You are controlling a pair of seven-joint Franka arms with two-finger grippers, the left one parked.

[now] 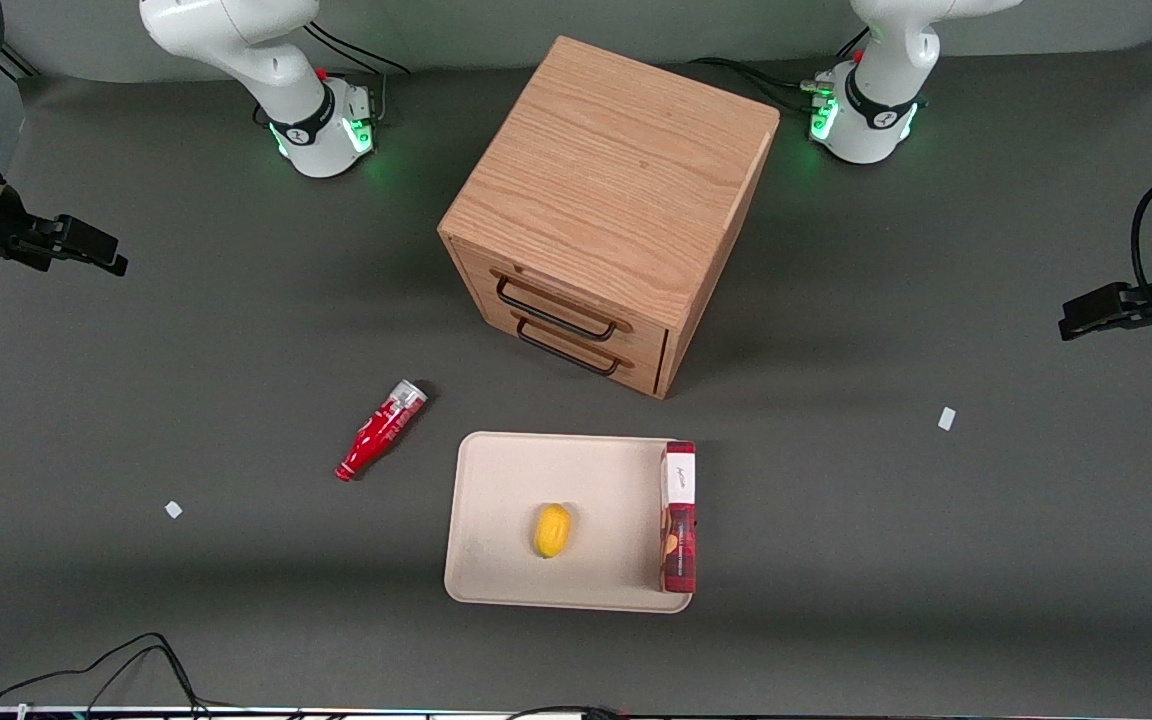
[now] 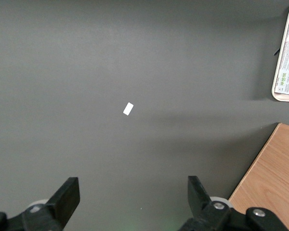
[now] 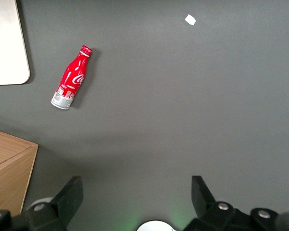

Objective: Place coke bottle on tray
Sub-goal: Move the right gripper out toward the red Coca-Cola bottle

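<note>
The coke bottle (image 1: 381, 430) lies on its side on the dark table mat, beside the tray (image 1: 506, 480) on the working arm's side, cap pointing toward the front camera. In the right wrist view the bottle (image 3: 71, 79) shows its white script logo and silvery base, with a corner of the tray (image 3: 7, 43) close by. My gripper (image 1: 86, 250) hovers well off toward the working arm's end of the table, farther from the front camera than the bottle. Seen from the wrist, the gripper (image 3: 137, 192) is open with nothing between its fingers.
A yellow lemon (image 1: 552, 530) and a dark-red box (image 1: 678, 515) lie on the tray. The oak drawer cabinet (image 1: 616, 190) stands farther from the front camera than the tray; its corner (image 3: 7, 168) is near the gripper's view. Small white scraps (image 1: 173, 509) (image 1: 947, 418) dot the mat.
</note>
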